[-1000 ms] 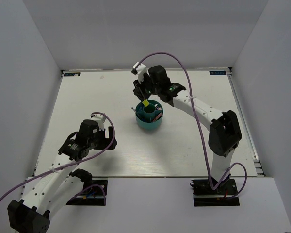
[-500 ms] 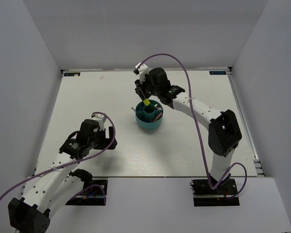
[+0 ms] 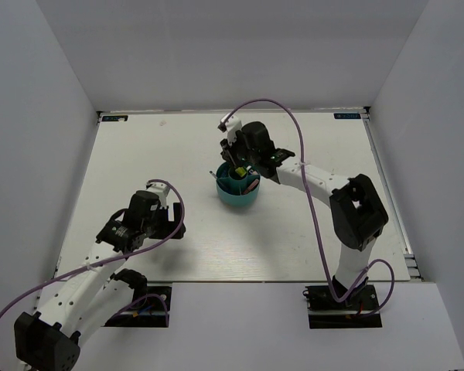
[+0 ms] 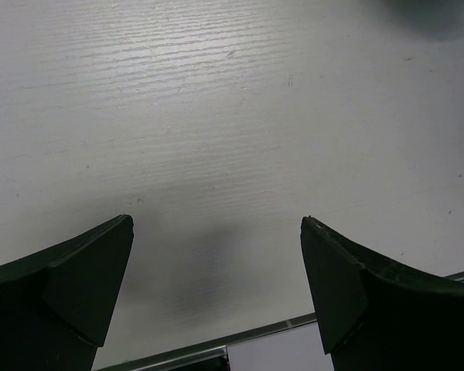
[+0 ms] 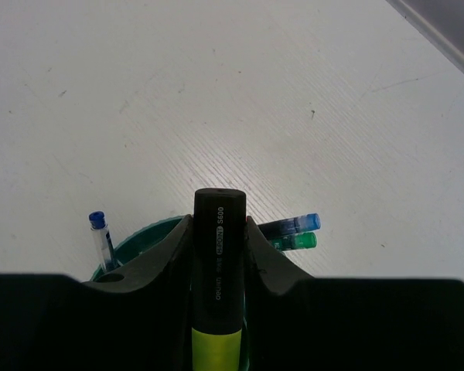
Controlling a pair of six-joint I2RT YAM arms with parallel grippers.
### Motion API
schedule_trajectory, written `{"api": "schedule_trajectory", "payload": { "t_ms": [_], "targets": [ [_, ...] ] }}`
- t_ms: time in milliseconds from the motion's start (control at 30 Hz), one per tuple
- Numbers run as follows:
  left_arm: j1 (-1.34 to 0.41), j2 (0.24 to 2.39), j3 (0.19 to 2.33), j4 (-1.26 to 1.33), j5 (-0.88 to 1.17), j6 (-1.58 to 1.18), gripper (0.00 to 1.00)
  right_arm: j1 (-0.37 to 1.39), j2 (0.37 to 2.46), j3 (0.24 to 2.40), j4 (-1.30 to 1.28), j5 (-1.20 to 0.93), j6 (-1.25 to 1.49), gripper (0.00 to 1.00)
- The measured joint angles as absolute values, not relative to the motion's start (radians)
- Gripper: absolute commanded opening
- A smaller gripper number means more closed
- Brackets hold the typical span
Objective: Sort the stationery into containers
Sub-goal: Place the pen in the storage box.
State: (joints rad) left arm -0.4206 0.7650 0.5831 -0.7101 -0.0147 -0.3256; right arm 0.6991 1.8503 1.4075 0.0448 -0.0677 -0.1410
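Observation:
The round teal container (image 3: 238,195) stands mid-table. My right gripper (image 3: 235,164) hangs directly over it, shut on a black marker with a yellow cap (image 3: 236,169). In the right wrist view the marker (image 5: 219,255) stands clamped between the fingers of the right gripper (image 5: 219,222), black end away from the camera, with the teal rim (image 5: 139,236) just beyond. A thin blue pen (image 5: 102,241) stands in the container, and a blue-capped pen (image 5: 298,225) and a green-capped pen (image 5: 300,242) stick out over its rim. My left gripper (image 3: 173,229) (image 4: 216,226) is open over bare table.
White walls close in the table on three sides. The metal strip of the table's near edge (image 4: 255,332) lies just below my left fingers. The right arm's purple cable (image 3: 294,124) arcs above the container.
My right gripper has come down and slightly nearer with the marker, so the yellow cap now sits low over the container. The left arm has barely shifted.

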Motion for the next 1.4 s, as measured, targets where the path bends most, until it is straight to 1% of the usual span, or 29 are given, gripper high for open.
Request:
{"api": "schedule_trajectory", "payload": {
  "t_ms": [233,967,1000,1067,1100,1200,1233,1300,1400],
  "targets": [
    [-0.421,0.768,0.581,-0.71,-0.019,-0.326,1.0,0.697,1.8,1.312,0.119,-0.06,-0.147,0.0],
    [-0.421,0.775,0.581,-0.71,-0.027,-0.326,1.0,0.695,1.728,1.23,0.161,-0.059,-0.142,0.0],
    [-0.421,0.775,0.581,-0.71,-0.027,-0.326,1.0,0.695,1.727,1.227,0.161,-0.06,-0.142,0.02],
    [-0.421,0.775,0.581,-0.71,-0.028,-0.326,1.0,0.695,1.727,1.226,0.161,-0.06,-0.141,0.1],
    [-0.421,0.775,0.581,-0.71,-0.03,-0.326,1.0,0.695,1.726,1.225,0.161,-0.059,-0.141,0.18],
    [-0.421,0.775,0.581,-0.71,-0.033,-0.326,1.0,0.695,1.718,1.211,0.161,-0.061,-0.141,0.27],
    [-0.421,0.775,0.581,-0.71,-0.035,-0.326,1.0,0.695,1.715,1.207,0.16,-0.062,-0.142,0.35],
    [-0.421,0.775,0.581,-0.71,-0.038,-0.326,1.0,0.695,1.707,1.203,0.16,-0.062,-0.144,0.4],
    [-0.421,0.775,0.581,-0.71,-0.038,-0.326,1.0,0.695,1.693,1.198,0.156,-0.062,-0.148,0.51]
  ]
}}
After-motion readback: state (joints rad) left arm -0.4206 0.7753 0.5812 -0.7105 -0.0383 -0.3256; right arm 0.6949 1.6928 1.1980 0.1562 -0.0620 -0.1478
